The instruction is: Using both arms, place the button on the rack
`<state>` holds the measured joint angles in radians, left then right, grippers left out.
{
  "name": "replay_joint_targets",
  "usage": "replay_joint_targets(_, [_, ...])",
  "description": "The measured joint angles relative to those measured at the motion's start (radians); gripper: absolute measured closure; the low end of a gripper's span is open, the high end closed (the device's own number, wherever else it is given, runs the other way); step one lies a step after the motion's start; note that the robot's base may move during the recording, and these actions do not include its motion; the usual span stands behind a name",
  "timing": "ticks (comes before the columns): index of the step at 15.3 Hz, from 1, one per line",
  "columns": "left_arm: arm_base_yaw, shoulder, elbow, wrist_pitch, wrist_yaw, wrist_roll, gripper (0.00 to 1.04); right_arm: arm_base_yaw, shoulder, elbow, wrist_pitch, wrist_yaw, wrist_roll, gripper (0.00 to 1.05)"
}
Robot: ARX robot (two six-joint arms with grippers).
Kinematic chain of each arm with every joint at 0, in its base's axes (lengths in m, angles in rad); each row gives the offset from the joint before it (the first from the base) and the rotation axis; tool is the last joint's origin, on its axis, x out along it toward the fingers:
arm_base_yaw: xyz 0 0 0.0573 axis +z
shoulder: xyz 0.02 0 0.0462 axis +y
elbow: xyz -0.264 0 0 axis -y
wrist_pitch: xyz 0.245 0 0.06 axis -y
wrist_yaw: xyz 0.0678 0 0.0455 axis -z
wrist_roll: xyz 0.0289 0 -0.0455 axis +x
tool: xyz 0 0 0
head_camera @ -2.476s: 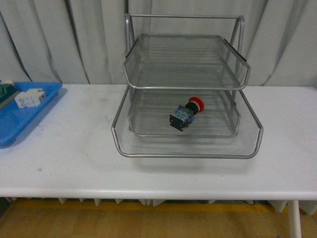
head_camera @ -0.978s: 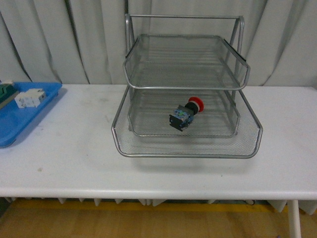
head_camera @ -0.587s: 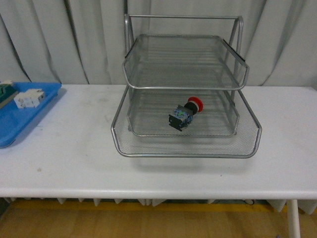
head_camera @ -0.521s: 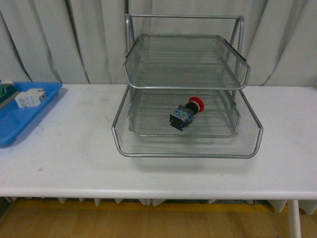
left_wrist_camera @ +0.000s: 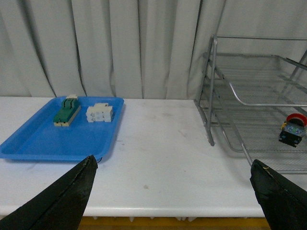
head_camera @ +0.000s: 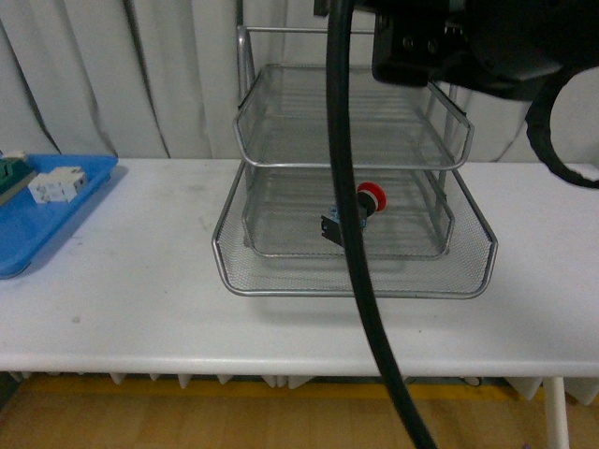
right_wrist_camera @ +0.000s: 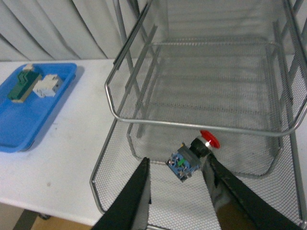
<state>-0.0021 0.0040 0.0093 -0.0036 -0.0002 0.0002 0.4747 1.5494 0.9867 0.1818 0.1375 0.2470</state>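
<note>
The button [head_camera: 372, 195] lies in the rack [head_camera: 351, 166] under its top tier. Left claw [left_wrist_camera: 172, 163] gapes apart, right claw [right_wrist_camera: 176, 160] is closing.

arm [head_camera: 487, 37]: bulky black housing | cable [head_camera: 348, 168]: thick, black | fingers [left_wrist_camera: 62, 203]: dark, tapered

The silver wire rack [head_camera: 281, 166] is standing upright at 12 o'clock. The button [head_camera: 372, 196] is lying on its side under the top shelf, its red cap pointing to 2 o'clock. My black right arm [head_camera: 487, 37] is hanging high at 1 o'clock, its thick cable [head_camera: 339, 140] drooping down.
</note>
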Motion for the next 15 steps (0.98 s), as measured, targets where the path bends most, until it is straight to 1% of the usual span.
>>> replay_joint_targets(2, [0.0,0.0,0.0,0.0,0.0,0.0,0.07,0.004,0.0,-0.011,-0.018,-0.006,0.008,0.76])
replay_joint_targets(3, [0.0,0.0,0.0,0.0,0.0,0.0,0.07,0.004,0.0,-0.015,-0.019,-0.006,0.009,0.78])
replay_joint_targets(5, [0.0,0.0,0.0,0.0,0.0,0.0,0.07,0.004,0.0,-0.028,-0.032,-0.008,0.018,0.85])
replay_joint_targets(6, [0.0,0.0,0.0,0.0,0.0,0.0,0.07,0.004,0.0,-0.04,-0.036,-0.011,0.024,0.91])
replay_joint_targets(7, [0.0,0.0,0.0,0.0,0.0,0.0,0.07,0.004,0.0,-0.063,-0.043,-0.019,0.031,1.02])
replay_joint_targets(12, [0.0,0.0,0.0,0.0,0.0,0.0,0.07,-0.018,0.008,-0.182,-0.042,-0.047,0.036,1.03])
replay_joint_targets(15, [0.0,0.0,0.0,0.0,0.0,0.0,0.07,-0.037,0.068,-0.249,-0.032,-0.058,0.034,1.03])
